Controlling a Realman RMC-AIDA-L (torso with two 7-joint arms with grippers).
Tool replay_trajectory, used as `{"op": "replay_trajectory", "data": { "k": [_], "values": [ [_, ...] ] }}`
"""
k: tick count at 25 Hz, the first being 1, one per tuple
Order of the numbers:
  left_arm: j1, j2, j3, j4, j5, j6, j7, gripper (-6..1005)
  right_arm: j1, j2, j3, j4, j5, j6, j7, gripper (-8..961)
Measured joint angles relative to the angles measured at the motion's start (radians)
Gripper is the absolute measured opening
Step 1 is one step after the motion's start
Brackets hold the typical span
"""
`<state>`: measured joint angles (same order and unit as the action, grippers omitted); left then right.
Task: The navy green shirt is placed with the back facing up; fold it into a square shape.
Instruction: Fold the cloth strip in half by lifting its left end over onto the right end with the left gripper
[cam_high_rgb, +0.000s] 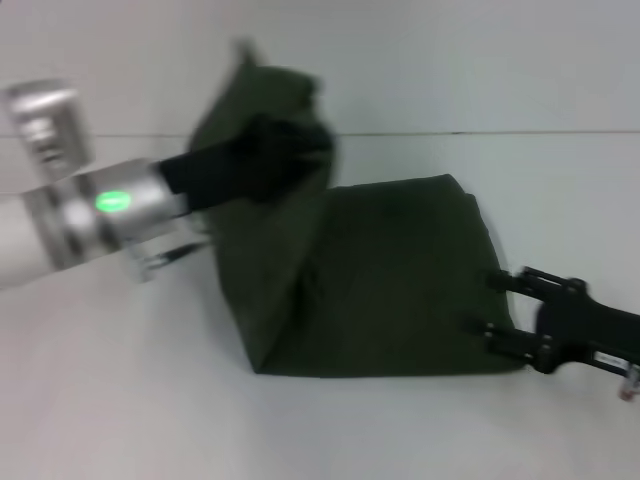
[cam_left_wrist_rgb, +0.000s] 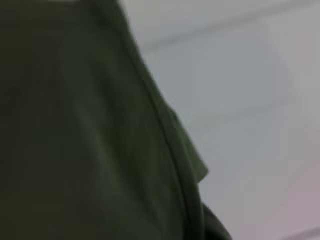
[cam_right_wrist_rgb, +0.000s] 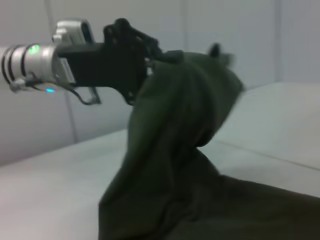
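Your left gripper (cam_high_rgb: 285, 150) is clenched on a bunched part of the dark olive-green soft fabric shirt (cam_high_rgb: 390, 280), holding that part lifted above the white table (cam_high_rgb: 150, 400). The rest lies flat on the table, left of your right gripper (cam_high_rgb: 495, 305), whose 2 fingers are spread apart at the shirt's right edge.

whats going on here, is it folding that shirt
Yes, mid-fold. The left gripper has pinched one end of the navy green shirt and holds it lifted off the white table, so the fabric drapes down. The right gripper sits open at the opposite edge, where the rest of the shirt lies flat.
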<state>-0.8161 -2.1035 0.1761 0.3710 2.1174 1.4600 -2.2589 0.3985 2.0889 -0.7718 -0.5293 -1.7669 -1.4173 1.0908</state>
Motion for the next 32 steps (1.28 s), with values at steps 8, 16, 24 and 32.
{"op": "replay_trajectory", "data": {
  "k": [8,16,24,32],
  "values": [
    [-0.170,-0.069,0.152,-0.242,0.004,-0.254,0.187,19,-0.111,-0.001,0.111,0.000,-0.002,-0.103,-0.011,761],
    [-0.118,-0.073,0.139,-0.376,-0.002,-0.376,0.322,19,-0.116,-0.001,0.136,0.000,-0.007,-0.122,-0.029,761],
    [-0.124,-0.073,0.105,-0.423,0.002,-0.376,0.325,19,-0.090,-0.001,0.127,0.003,-0.010,-0.110,-0.030,761],
    [-0.052,-0.073,-0.070,-0.533,0.002,-0.389,0.402,130,-0.087,-0.001,0.129,0.007,-0.012,-0.095,-0.030,760]
  ]
}}
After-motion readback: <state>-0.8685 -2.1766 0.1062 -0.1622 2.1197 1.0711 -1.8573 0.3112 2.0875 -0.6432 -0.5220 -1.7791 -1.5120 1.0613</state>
